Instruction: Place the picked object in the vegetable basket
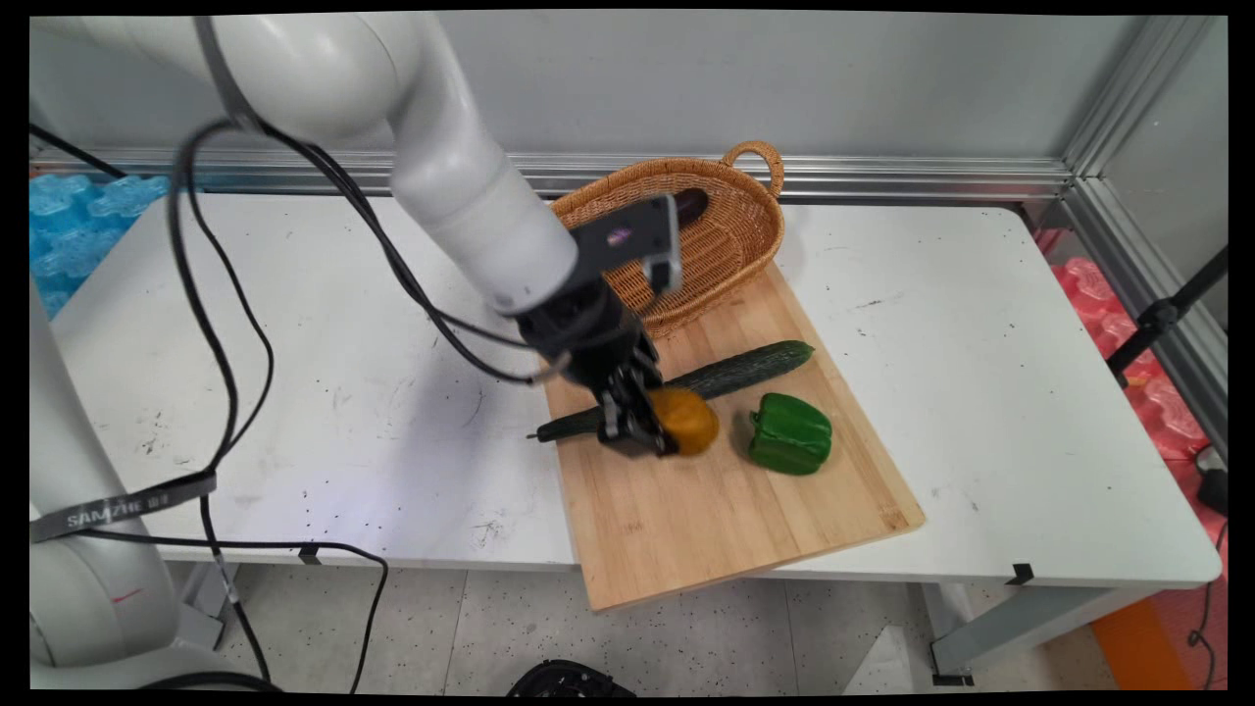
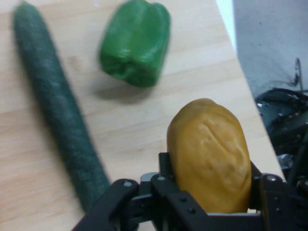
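On the wooden board (image 1: 726, 500): one cucumber (image 1: 730, 373), one green pepper (image 1: 790, 433), and one wicker basket (image 1: 730, 240) holding one eggplant (image 1: 692, 203). In the gripper: one yellow potato.

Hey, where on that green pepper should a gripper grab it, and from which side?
Probably from above, fingers closing across the green pepper's broad middle. It lies on its side on the wooden board, clear of the cucumber and of the orange item in the gripper, so both flanks look free.
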Robot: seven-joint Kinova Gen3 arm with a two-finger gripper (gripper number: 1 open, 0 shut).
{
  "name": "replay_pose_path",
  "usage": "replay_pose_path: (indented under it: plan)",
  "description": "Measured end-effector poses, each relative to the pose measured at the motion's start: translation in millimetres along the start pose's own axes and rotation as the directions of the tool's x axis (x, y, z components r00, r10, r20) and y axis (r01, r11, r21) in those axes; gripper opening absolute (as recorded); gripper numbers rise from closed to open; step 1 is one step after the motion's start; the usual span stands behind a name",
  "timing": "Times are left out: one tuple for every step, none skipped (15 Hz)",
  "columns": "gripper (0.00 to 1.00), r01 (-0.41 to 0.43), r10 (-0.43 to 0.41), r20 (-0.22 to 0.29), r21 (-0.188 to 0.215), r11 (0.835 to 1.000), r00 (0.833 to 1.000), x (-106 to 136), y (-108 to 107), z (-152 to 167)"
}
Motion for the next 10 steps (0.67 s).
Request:
replay_pose_path:
  plan:
    - [0.0, 0.002, -0.002, -0.002, 0.008, 1.0, 1.0, -1, -5, -11]
    - [0.0, 0.007, -0.007, -0.005, 0.016, 1.0, 1.0, -1, -11, -21]
    - [0.0, 0.012, -0.012, -0.009, 0.028, 1.0, 1.0, -2, -18, -31]
    - [0.0, 0.015, -0.015, -0.01, 0.035, 0.999, 1.0, -3, -23, -37]
    - [0.0, 0.02, -0.019, -0.013, 0.047, 0.999, 1.0, -3, -31, -45]
    - [0.0, 0.024, -0.023, -0.017, 0.062, 0.998, 1.0, -4, -40, -53]
    - [0.0, 0.028, -0.026, -0.019, 0.077, 0.997, 0.999, -4, -50, -61]
    - [0.0, 0.031, -0.029, -0.023, 0.092, 0.995, 0.999, -4, -59, -66]
    - [0.0, 0.034, -0.031, -0.026, 0.107, 0.994, 0.999, -3, -68, -71]
    - [0.0, 0.037, -0.034, -0.029, 0.125, 0.992, 0.999, -1, -78, -76]
